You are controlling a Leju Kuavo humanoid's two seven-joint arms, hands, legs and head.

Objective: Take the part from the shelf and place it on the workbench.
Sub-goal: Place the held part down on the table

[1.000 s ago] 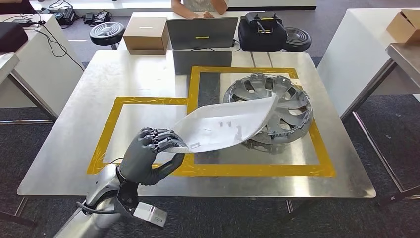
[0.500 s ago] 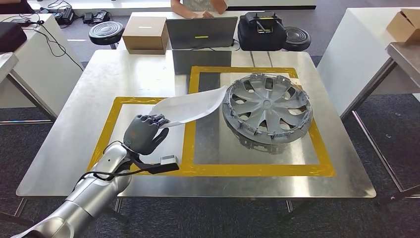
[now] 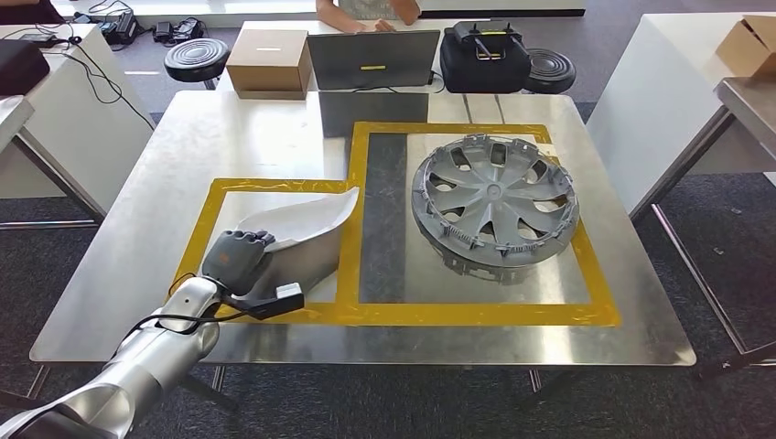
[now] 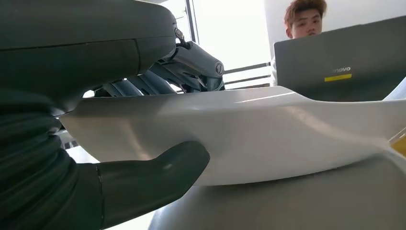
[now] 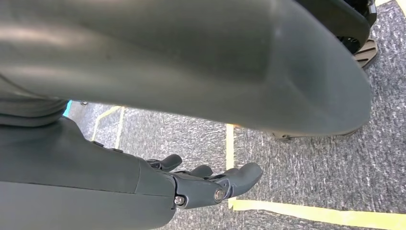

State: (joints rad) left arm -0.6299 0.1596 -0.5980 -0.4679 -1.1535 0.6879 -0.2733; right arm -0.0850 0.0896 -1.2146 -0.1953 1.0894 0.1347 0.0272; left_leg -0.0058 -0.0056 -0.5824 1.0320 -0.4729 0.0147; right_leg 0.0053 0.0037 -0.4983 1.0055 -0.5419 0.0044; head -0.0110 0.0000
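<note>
White plastic, the part (image 3: 307,229) is set low inside the smaller yellow-taped square on the steel table (image 3: 137,229), gripped at its near end by the left hand (image 3: 240,259). Only laying it flat and release appear left. The right hand (image 5: 210,184) hangs loosely uncurled, holding nothing.

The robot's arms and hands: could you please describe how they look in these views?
The left arm is a silver, rounded metal tube with a thin black cable looped along it and a small dark box with a pale face at the wrist. The left hand is dark grey with segmented fingers. The right hand is also dark grey, with small round pivot pins.
</note>
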